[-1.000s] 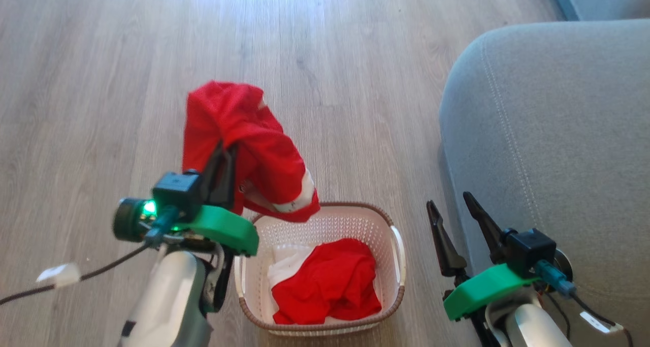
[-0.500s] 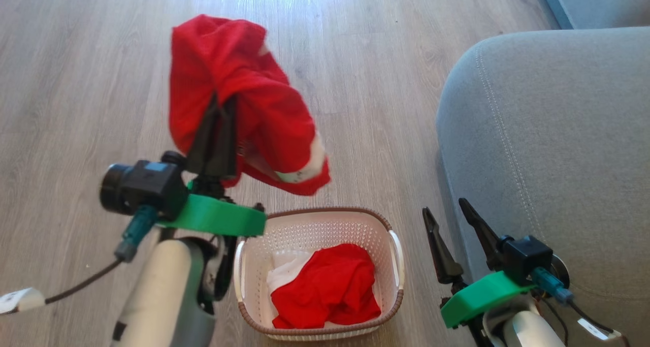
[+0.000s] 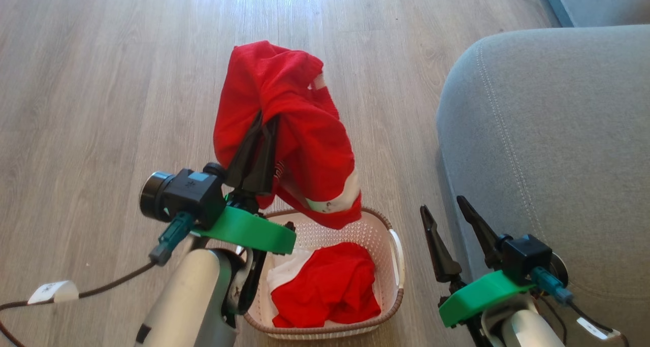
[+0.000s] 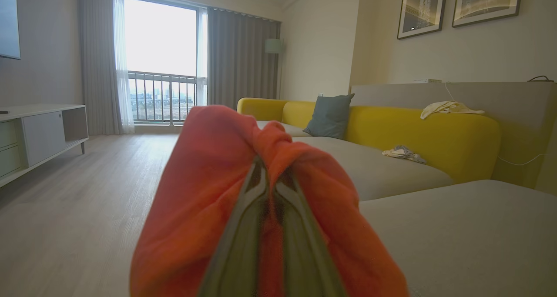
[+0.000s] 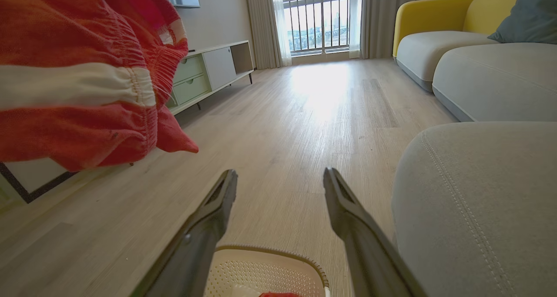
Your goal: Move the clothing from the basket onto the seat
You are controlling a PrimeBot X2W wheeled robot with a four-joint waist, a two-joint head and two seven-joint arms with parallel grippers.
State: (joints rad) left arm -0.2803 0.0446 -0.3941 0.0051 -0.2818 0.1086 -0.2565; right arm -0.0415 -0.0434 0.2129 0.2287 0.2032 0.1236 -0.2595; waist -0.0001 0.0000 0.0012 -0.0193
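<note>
The wood floor point(image 3: 127, 83) is the biggest thing. It is pale and shiny, and everything stands on it.

The grey seat point(image 3: 558, 133) is next. It is on my right side. It has a round corner and a pale line of stitches.

The basket point(image 3: 378, 225) sits on the floor near the seat, between my two arms. It is cream with lots of little holes and a brown rim.

The red garment in the basket point(image 3: 330, 286) lies crumpled up inside it. A white bit shows on its left side.

The lifted red garment point(image 3: 299, 133) is up in the air, over the far rim of the basket. It is to the left of the seat and does not touch it. It hangs down in folds and has a white band near its low edge.

My left end effector point(image 3: 262, 126) is squeezed tight on the lifted red garment. Its two dark fingers point up, and the cloth drapes over them and hides the tips.

My right end effector point(image 3: 442, 204) is spread wide and holds nothing. It is down low, between the basket and the edge of the seat.
</note>
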